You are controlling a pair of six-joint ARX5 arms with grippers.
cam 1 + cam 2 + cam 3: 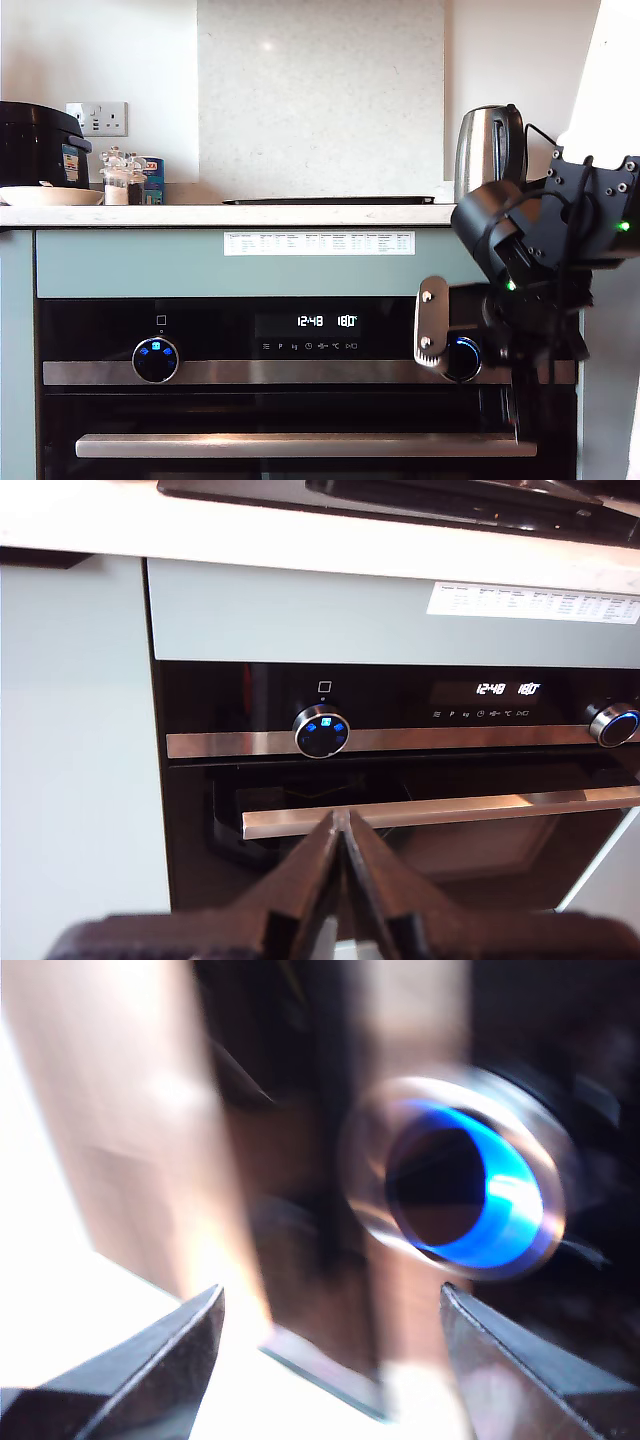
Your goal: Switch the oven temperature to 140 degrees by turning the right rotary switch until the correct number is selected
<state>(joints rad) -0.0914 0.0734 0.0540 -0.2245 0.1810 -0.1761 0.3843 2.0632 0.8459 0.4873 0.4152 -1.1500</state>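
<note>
The oven (300, 400) has a black glass front, a steel band and a long bar handle (300, 445). Its display (327, 321) reads 12:48 and 180. The right rotary switch (462, 357) glows with a plain blue ring at the exterior view's right. My second gripper (465, 335) hangs open right in front of it, one silver finger (432, 322) just beside the knob. In the second wrist view the switch (510, 1195) is blurred, beyond the open gripper (330, 1295) and off to one side of it. My first gripper (340, 822) is shut on nothing, well back from the oven (400, 780).
A second knob (155, 358) with bright blue icons sits at the exterior view's left. On the worktop (200, 214) stand a steel kettle (488, 150), a black appliance (35, 145), jars (125, 180) and a bowl (45, 195). A white label (318, 242) is stuck to the green panel.
</note>
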